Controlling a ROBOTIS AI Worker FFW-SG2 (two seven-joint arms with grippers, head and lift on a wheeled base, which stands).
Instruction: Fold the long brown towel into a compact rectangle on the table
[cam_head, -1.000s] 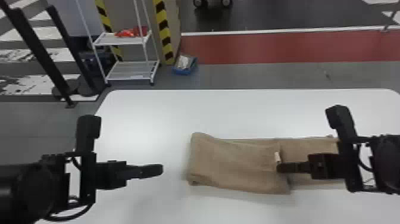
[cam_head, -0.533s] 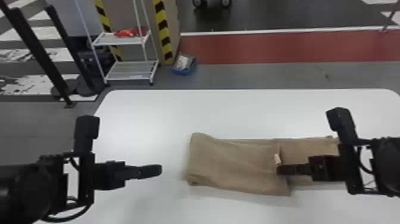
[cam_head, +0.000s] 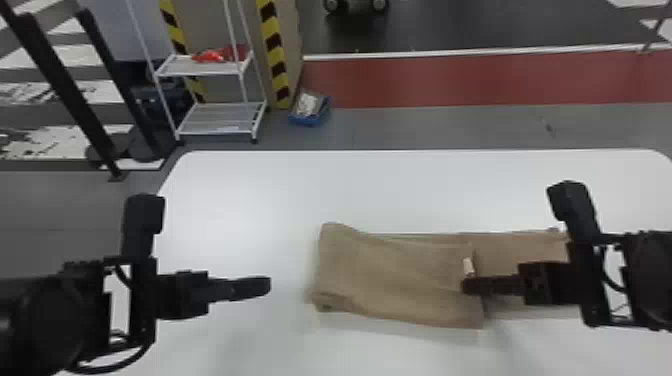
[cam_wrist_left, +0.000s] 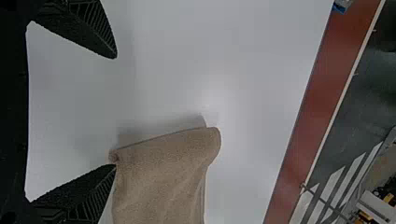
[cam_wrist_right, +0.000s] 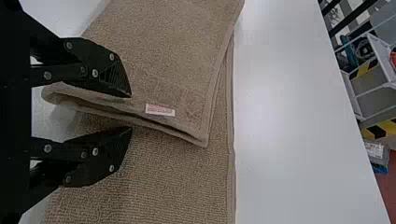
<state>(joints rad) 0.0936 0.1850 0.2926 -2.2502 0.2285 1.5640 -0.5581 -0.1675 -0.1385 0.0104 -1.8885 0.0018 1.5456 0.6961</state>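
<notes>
We've kept our left gripper (cam_head: 268, 285), wide open, in place; our right gripper (cam_head: 465, 286), narrowly open, straddles the towel (cam_head: 395, 280)'s folded-over end.

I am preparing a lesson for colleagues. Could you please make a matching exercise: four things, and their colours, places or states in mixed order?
1. towel
2. label
3. table
4. left gripper

A. white, under the towel
B. open jaws, by the towel's left end
C. small, near the upper layer's edge
D. brown, partly folded

Pairs: 1-D; 2-C; 3-A; 4-B
</notes>
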